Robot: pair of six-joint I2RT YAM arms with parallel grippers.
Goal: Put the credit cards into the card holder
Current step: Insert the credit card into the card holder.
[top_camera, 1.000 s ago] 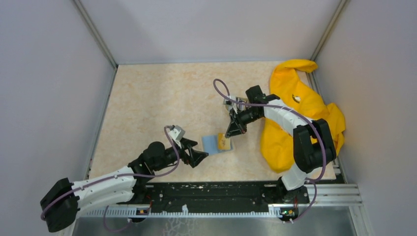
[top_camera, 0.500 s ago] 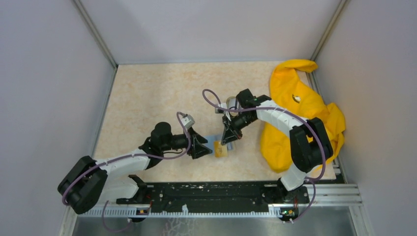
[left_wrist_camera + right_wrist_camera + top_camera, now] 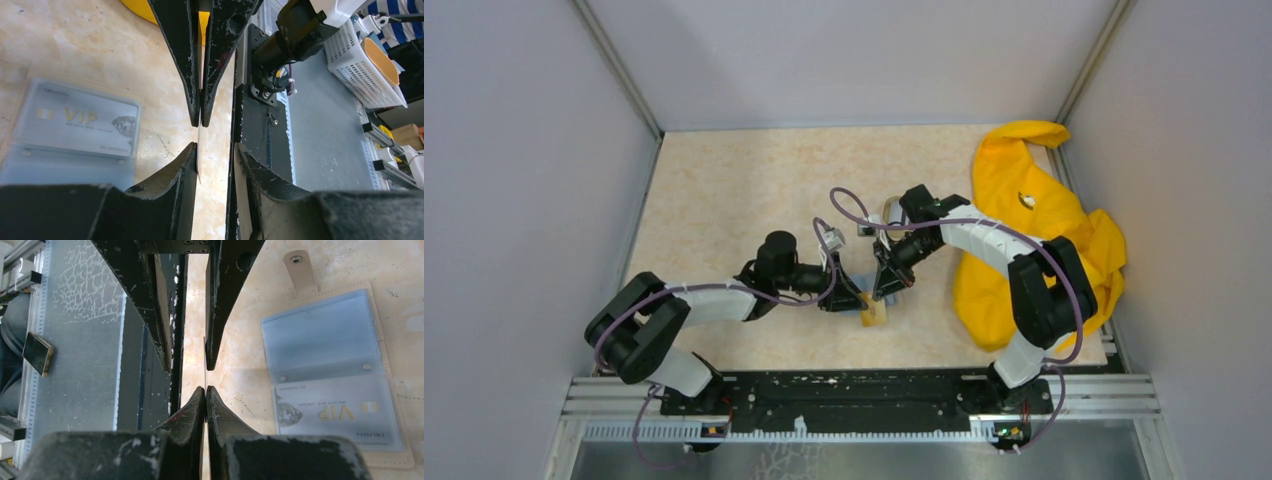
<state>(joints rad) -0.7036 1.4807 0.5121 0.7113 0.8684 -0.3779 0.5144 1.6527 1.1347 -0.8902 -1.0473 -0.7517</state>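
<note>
The card holder point(image 3: 325, 340) lies open on the table, its light blue pockets up, a grey VIP credit card point(image 3: 332, 415) tucked in one pocket. It also shows in the left wrist view as the card holder point(image 3: 75, 150). My right gripper point(image 3: 205, 388) is shut on a second credit card point(image 3: 204, 357), held upright and seen edge-on as a thin line. My left gripper point(image 3: 215, 146) faces it tip to tip, its jaws apart on either side of that credit card point(image 3: 198, 150), which rests against one finger. From above, left gripper point(image 3: 854, 298) and right gripper point(image 3: 884, 288) meet over the holder.
A big yellow cloth point(image 3: 1024, 240) is heaped at the right side of the table behind the right arm. The black mounting rail point(image 3: 854, 395) runs along the near edge. A white basket point(image 3: 360, 65) stands beyond the rail, off the table.
The left arm has reached right to the held card and its jaws have narrowed around it. The right gripper has shifted slightly left and nearer, still shut on the card.
</note>
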